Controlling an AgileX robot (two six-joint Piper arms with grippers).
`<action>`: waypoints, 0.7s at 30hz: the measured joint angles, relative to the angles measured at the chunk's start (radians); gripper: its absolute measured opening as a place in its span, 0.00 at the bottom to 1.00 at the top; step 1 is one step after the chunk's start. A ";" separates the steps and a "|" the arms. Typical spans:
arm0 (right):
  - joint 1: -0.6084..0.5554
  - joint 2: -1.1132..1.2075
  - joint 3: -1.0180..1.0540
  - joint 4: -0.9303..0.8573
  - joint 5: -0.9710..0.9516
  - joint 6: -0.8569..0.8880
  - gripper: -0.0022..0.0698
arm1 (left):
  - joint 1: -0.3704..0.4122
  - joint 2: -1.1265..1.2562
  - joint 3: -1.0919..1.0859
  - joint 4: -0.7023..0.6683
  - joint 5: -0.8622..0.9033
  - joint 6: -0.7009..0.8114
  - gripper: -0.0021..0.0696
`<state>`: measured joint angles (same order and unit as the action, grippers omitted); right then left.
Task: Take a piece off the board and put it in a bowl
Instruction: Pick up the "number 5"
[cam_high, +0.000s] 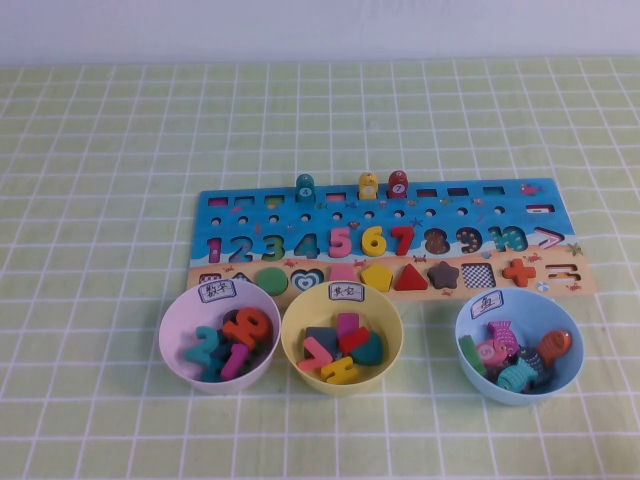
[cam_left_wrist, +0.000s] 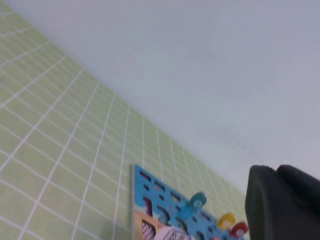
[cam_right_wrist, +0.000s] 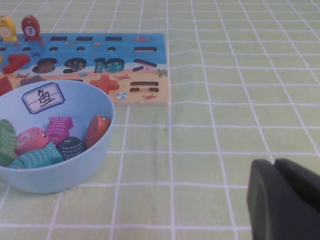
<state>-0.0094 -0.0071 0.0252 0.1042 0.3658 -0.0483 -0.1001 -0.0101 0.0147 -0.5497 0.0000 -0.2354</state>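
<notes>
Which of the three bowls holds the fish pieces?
The light blue bowl, rightmost in the high view, near the right gripper. The lilac and yellow bowls hold numerals and shapes.

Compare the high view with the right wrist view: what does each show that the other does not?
Only the high view shows the pink 5 in the number row, the lilac-pink bowl and the yellow bowl; neither gripper appears there.

Only the right wrist view shows the right gripper, low above the checked cloth beside the bowls; the left gripper appears only in its own view.

Both show the board, the blue bowl of fish and the red peg numbered 7.
</notes>
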 joint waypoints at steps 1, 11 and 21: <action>0.000 0.000 0.000 0.000 0.000 0.000 0.01 | 0.000 0.003 -0.022 0.000 0.049 0.030 0.02; 0.000 0.000 0.000 0.000 0.000 0.000 0.01 | 0.000 0.473 -0.555 0.162 0.524 0.377 0.02; 0.000 0.000 0.000 0.000 0.000 0.000 0.01 | 0.000 1.042 -1.129 0.369 1.006 0.497 0.02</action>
<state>-0.0094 -0.0071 0.0252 0.1042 0.3658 -0.0483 -0.1001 1.0324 -1.1139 -0.1806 1.0057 0.2616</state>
